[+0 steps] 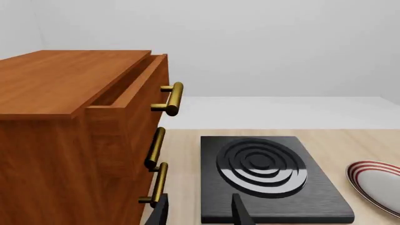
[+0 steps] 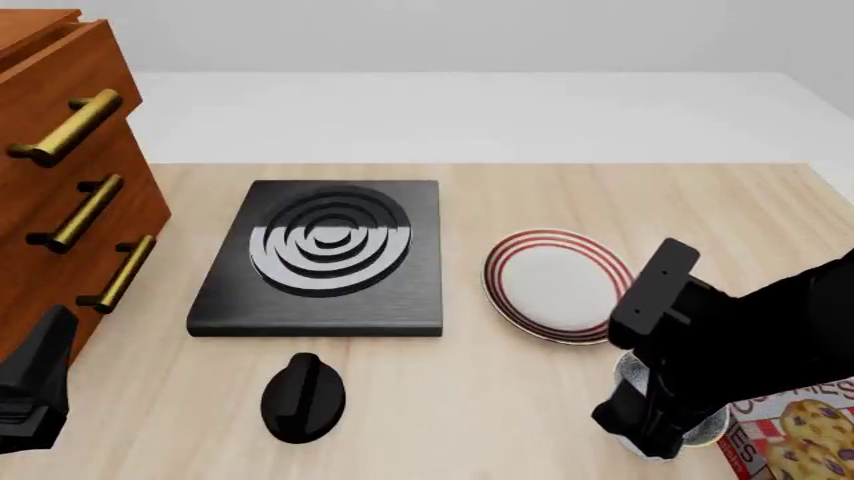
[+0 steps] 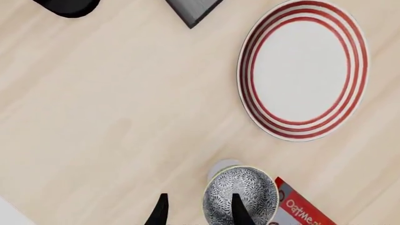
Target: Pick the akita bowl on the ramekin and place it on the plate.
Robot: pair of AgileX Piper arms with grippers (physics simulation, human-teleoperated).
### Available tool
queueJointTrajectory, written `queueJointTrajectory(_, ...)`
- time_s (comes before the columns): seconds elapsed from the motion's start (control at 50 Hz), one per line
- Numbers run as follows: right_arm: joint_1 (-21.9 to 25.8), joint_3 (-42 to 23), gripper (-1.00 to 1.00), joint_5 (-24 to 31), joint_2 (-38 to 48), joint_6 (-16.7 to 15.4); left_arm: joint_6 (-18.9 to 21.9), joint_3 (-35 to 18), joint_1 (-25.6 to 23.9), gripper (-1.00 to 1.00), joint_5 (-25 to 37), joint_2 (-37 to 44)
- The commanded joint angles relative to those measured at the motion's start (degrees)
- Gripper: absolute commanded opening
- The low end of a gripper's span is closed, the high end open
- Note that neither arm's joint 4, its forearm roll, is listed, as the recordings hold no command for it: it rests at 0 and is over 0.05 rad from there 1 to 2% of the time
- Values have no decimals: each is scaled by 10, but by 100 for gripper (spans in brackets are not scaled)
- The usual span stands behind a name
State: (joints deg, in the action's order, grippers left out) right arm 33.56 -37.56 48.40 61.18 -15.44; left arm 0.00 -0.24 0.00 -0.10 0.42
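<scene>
Right arm hanging over the speckled bowl, left arm idling by the drawers.

In the front view, the wooden drawer chest is standing far left, with the left gripper sitting low beside it, fingers spread and holding nothing. Next, the black stove and a black knob are lying mid-table. The plate is resting right of the stove. Further right, the right gripper is hovering with fingers spread, one over the bowl, which is sitting on the ramekin, beside a cookie box.
</scene>
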Motion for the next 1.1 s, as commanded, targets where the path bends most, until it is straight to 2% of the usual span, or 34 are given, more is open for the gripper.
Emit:
queueJointTrajectory(0.02, -14, 27, 100, -22, 4, -1, 0, 0, 0, 100, 0, 0)
queueJointTrajectory(0.36, -22, 35, 100, -50, 36, -18, 0, 0, 0, 100, 0, 0)
queueJointTrajectory(0.48, -16, 53, 100, -74, 46, -10, 0, 0, 0, 100, 0, 0)
queueJointTrajectory(0.54, -22, 58, 100, -84, 53, -20, 0, 0, 0, 100, 0, 0)
queueJointTrajectory(0.74, -32, 73, 100, -108, 69, -26, 0, 0, 0, 100, 0, 0)
queueJointTrajectory(1.0, -44, 85, 100, -119, 78, -34, 0, 0, 0, 100, 0, 0)
queueJointTrajectory(1.1, -40, 96, 100, -122, 79, -26, 0, 0, 0, 100, 0, 0)
